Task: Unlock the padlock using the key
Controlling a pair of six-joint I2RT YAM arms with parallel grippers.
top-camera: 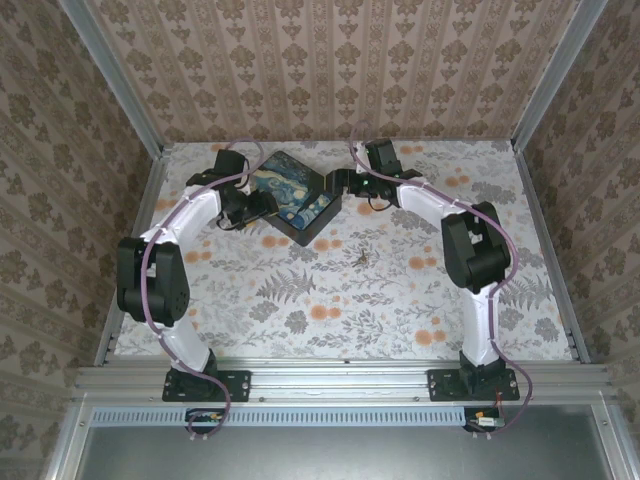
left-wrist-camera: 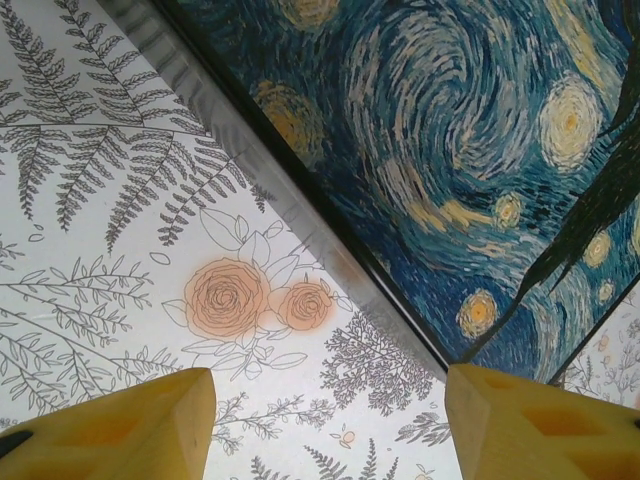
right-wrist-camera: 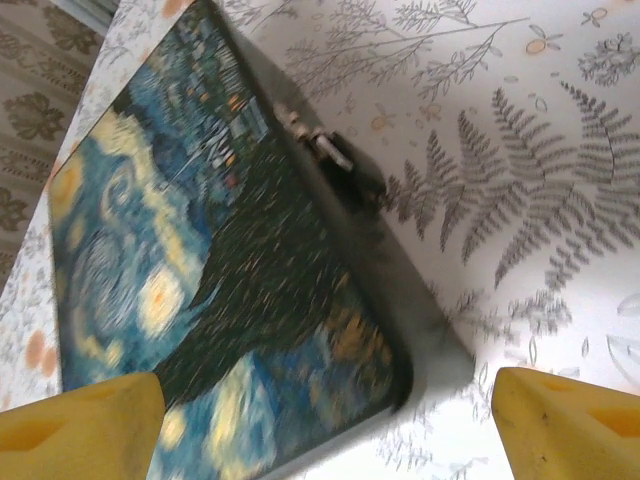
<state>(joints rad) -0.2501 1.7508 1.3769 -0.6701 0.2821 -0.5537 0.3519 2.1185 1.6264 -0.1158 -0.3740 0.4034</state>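
Padlock (top-camera: 360, 257) on side of box (top-camera: 290, 190) | 2 arms reach to box | left tool (left-wrist-camera: 330, 420), right tool (right-wrist-camera: 325, 420) open, empty

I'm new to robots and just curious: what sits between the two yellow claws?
The black box with the swirly blue lid; the top view shows it between the left gripper and right gripper.

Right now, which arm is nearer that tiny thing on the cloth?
Right. The right arm ends at the box's right corner, beyond the tiny thing; the left arm, at the box's left edge.
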